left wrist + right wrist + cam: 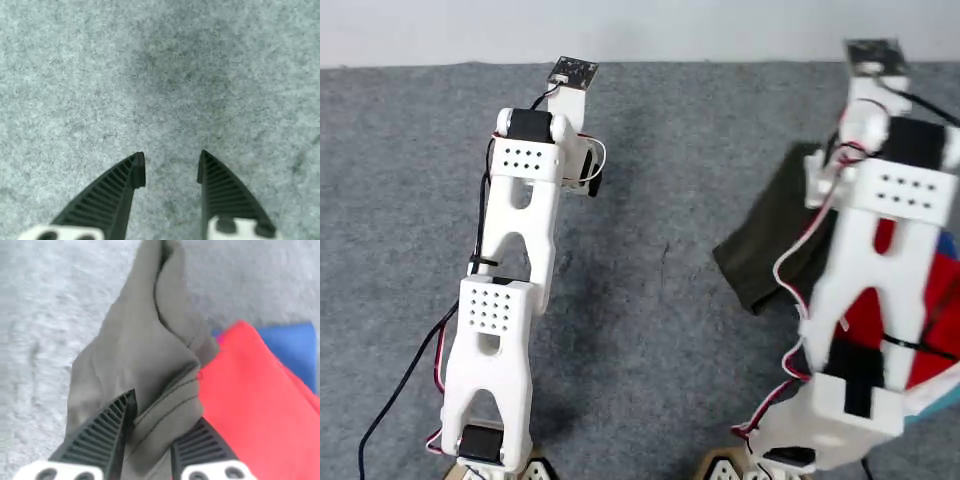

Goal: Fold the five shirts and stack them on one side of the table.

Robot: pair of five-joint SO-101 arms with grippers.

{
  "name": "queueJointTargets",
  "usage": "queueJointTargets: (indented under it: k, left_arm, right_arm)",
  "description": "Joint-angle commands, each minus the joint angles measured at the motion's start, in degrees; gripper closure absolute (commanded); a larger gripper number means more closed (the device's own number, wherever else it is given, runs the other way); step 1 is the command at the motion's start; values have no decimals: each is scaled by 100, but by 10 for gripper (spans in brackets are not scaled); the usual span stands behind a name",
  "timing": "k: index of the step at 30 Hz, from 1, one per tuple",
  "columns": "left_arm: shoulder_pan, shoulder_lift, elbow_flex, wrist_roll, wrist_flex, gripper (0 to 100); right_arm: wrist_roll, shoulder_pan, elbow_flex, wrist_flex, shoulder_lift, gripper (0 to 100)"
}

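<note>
Olive shirt (145, 340), creased, bunched, touching red shirt (250, 405)

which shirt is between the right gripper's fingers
The olive-green shirt, pinched between the fingers of the right gripper; the red shirt and blue shirt lie beside it, ungripped.

Olive shirt (145, 365), red shirt (260, 405), blue shirt (292, 342), white shirt, light blue shirt, grey table (660, 250)

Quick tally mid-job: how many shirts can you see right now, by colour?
olive shirt: 1
red shirt: 1
blue shirt: 1
white shirt: 1
light blue shirt: 1
Total: 5 that I can tell apart
</note>
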Motion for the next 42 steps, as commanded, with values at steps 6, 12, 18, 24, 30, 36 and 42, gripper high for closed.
queueJointTargets:
  k: [6, 12, 18, 24, 30, 36, 42]
  left_arm:
    - [-44, -431, -4, 18, 132, 823]
    - [-26, -431, -4, 18, 132, 823]
    - [-9, -431, -4, 18, 132, 823]
    - [0, -431, -4, 18, 132, 823]
    - [0, -404, -4, 26, 132, 823]
    - [0, -431, -4, 26, 132, 823]
    - [0, -431, -4, 26, 132, 823]
  right_arm:
    - [369, 1675, 193, 110, -391, 989]
    - [571, 2703, 193, 13, -347, 989]
    - [1204, 3363, 695, -171, -136, 989]
    - [1327, 3846, 1424, -1253, 426, 989]
    - [1301, 3996, 1415, -1402, 488, 987]
    - [774, 4013, 1248, -1182, 295, 904]
    - [-44, 4365, 651, -514, -470, 742]
